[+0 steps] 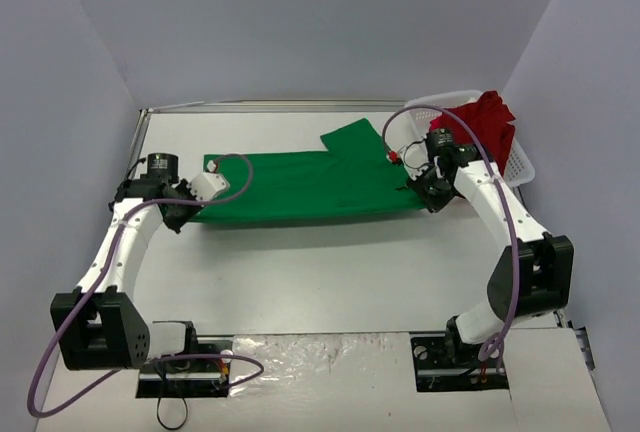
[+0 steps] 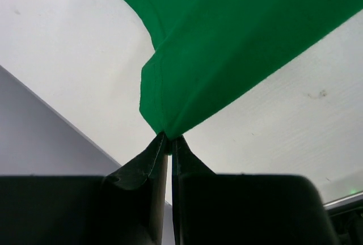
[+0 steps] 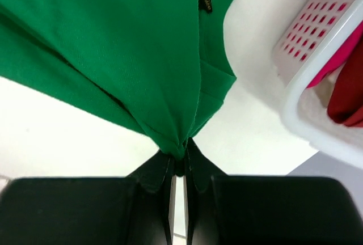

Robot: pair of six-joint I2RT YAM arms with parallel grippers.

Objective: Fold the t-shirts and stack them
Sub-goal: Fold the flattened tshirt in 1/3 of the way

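The green t-shirt (image 1: pixel 300 184) is held up between my grippers above the white table, one sleeve pointing to the back. My left gripper (image 1: pixel 186 207) is shut on its left front corner; in the left wrist view the cloth (image 2: pixel 227 46) bunches into the fingertips (image 2: pixel 169 139). At the shirt's right front corner my right gripper (image 1: pixel 424 192) is shut on the green cloth (image 3: pixel 130 46), pinched at the tips (image 3: pixel 180 157). The red t-shirt (image 1: pixel 484 124) sits crumpled in the basket at the back right, also seen in the right wrist view (image 3: pixel 349 92).
A white lattice basket (image 1: pixel 521 164) stands at the back right corner, close to my right gripper, its rim (image 3: pixel 300 114) near in the right wrist view. Grey walls enclose the table on three sides. Purple cables loop over both arms.
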